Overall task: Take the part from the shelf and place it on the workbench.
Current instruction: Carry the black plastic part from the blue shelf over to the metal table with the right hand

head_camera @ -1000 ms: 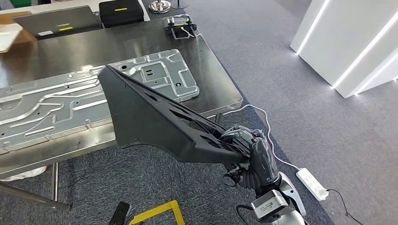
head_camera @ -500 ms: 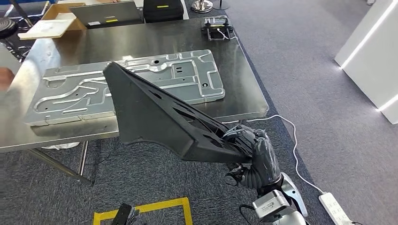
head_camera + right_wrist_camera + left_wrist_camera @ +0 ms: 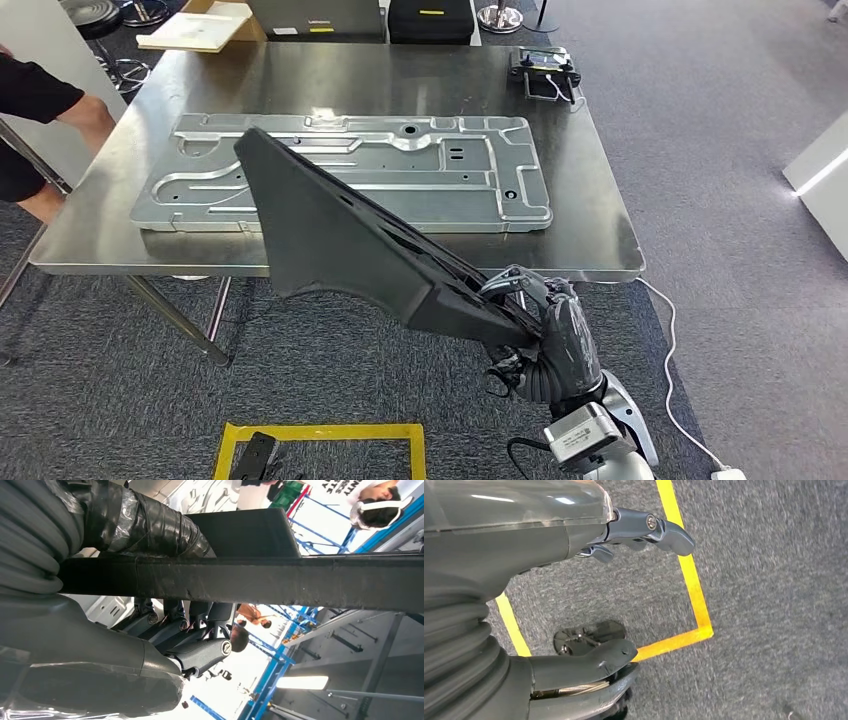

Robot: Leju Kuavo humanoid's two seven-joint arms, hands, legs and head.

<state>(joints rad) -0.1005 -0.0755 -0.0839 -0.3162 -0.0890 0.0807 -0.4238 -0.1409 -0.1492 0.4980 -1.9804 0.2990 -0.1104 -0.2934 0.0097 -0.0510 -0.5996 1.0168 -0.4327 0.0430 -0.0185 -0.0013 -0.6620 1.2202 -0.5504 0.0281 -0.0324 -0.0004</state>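
Note:
My right hand grips the narrow end of a large black wedge-shaped part. The part juts up and to the left, and its wide end hangs over the front edge of the steel workbench. In the right wrist view the part is a dark bar crossing the hand, whose fingers wrap it. My left hand hangs over grey carpet with its fingers apart and nothing in it.
A big stamped metal panel lies across the workbench. A small black device sits at its far right corner, with a case and boxes at the back. A person's arm reaches in at left. Yellow floor tape marks the carpet.
The whole picture has shifted: the camera turned, so the workbench now lies square ahead and centred. The part stays in my right hand. A person's arm has come into view at left.

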